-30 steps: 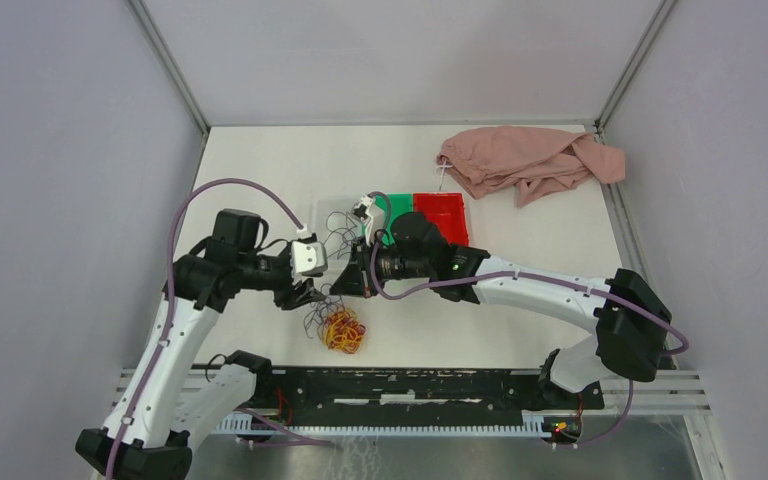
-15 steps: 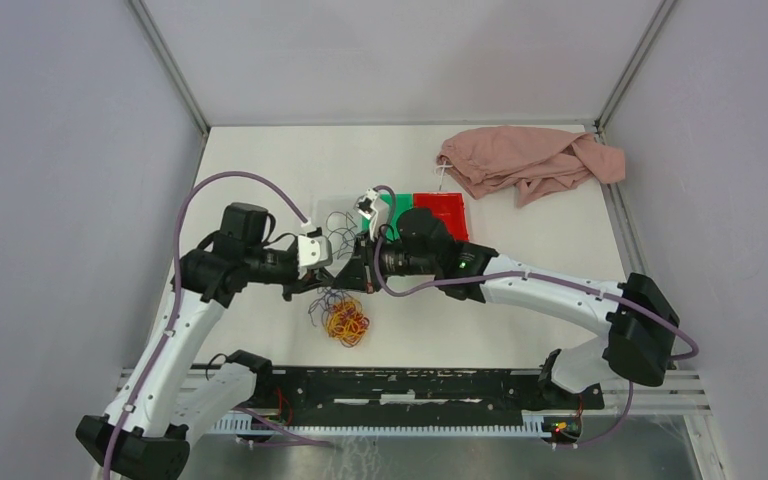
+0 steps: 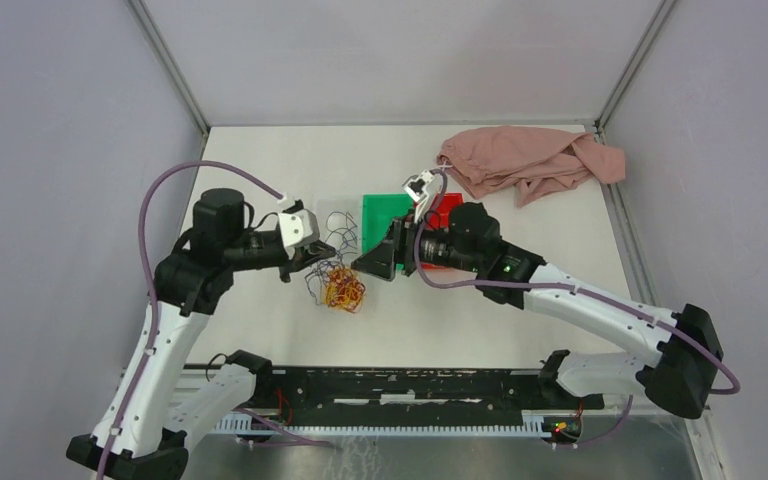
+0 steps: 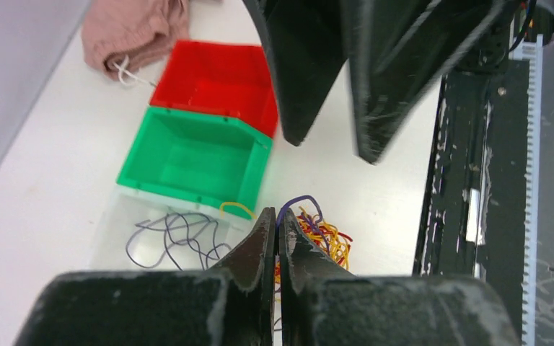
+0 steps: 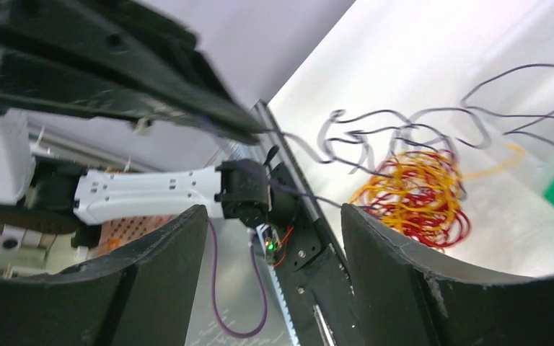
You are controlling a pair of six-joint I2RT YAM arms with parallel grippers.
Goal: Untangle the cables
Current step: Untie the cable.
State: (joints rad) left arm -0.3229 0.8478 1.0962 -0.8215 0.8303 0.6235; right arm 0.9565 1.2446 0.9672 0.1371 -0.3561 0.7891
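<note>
The cables [image 3: 343, 288] form a red and yellow-orange tangle with dark purple strands, lying just in front of the bins. My left gripper [image 3: 313, 266] sits at the tangle's left, shut on one purple cable strand [image 4: 299, 202] that loops out of its tips [image 4: 277, 216]. The tangle [image 4: 324, 241] lies just beyond those tips. My right gripper [image 3: 368, 264] hovers to the tangle's right, open and holding nothing. In the right wrist view its fingers [image 5: 404, 274] stand wide apart, with the tangle [image 5: 418, 198] and loose dark strands [image 5: 404, 130] beyond.
A green bin [image 3: 385, 210] and a red bin [image 3: 447, 210] stand side by side behind the tangle. Left of them, a clear tray [image 3: 332, 205] holds loose dark purple strands. A pink cloth [image 3: 525, 160] lies at the back right. The black rail [image 3: 410, 385] runs along the near edge.
My left gripper has shut on a purple strand and risen. My right gripper has opened and pulled away to the right. The tangle has shifted slightly toward the bins.
</note>
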